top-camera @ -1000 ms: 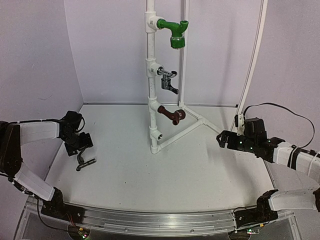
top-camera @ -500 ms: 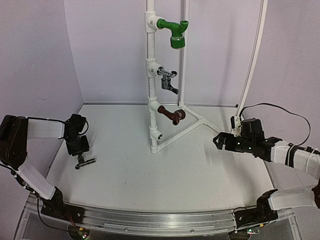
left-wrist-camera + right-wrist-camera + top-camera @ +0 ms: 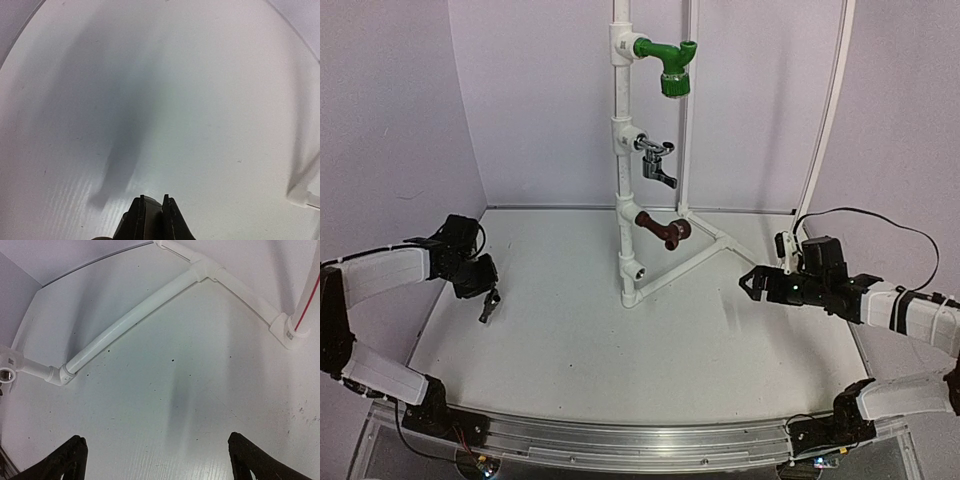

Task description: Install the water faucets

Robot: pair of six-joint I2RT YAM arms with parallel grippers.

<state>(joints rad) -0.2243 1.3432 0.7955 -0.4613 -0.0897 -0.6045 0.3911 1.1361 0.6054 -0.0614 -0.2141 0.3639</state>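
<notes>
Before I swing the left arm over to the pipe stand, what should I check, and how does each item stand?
1. Left end effector shut on the dark faucet: ok in the top view; the wrist view hides the faucet.
2. Grip secure: cannot tell.
3. Free socket low on the riser: ok, empty.
4. Green faucet, silver faucet, brown faucet mounted above it: ok.
5. Right end effector open, empty, apart from the riser: ok.
6. Dark faucet's threaded end facing the socket: cannot tell.
</notes>
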